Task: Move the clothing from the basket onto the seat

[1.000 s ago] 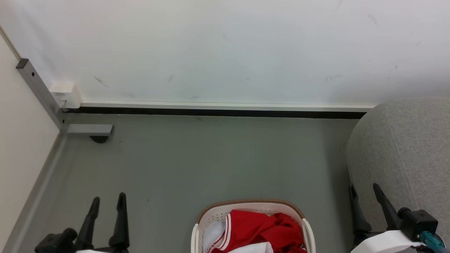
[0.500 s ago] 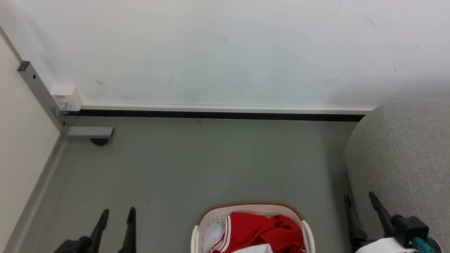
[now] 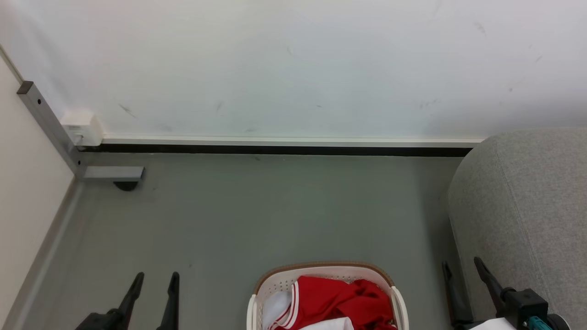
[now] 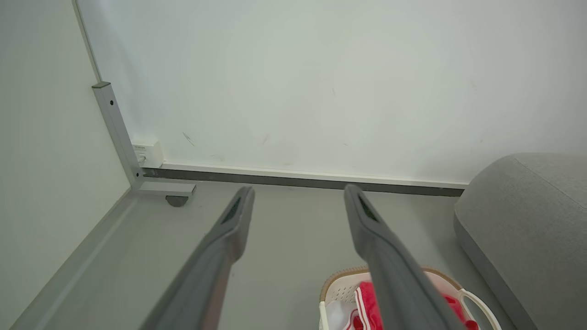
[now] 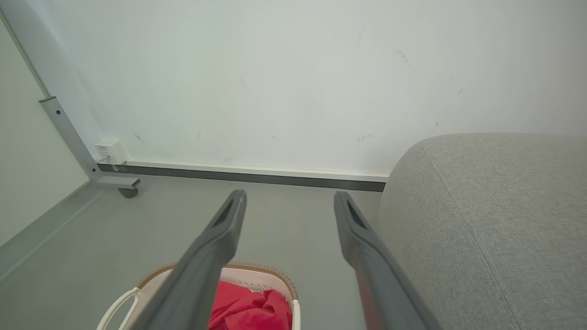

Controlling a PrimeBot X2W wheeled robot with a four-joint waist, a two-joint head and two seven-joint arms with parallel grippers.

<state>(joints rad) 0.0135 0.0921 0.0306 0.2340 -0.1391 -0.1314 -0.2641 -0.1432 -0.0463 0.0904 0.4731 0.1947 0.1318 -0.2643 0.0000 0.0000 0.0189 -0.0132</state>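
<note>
Clothing (image 3: 339, 298) of soft red fabric with white striped trim lies heaped in the oval cream-white perforated plastic basket (image 3: 321, 267) on the grey floor (image 3: 275, 206), near the big grey upholstered sofa (image 3: 527, 206). My left gripper (image 3: 157, 276) and right gripper (image 3: 461, 262) hang spread, empty.

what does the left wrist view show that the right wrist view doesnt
Left wrist view, not right wrist view: the left gripper, fingers open, the white striped trim on the clothing, and the basket's seat-side handle.
Right wrist view, not left wrist view: the right gripper, fingers open, and the basket's far handle.
Both: the basket holding red clothing, the grey seat, floor, wall, metal post and white box.
</note>
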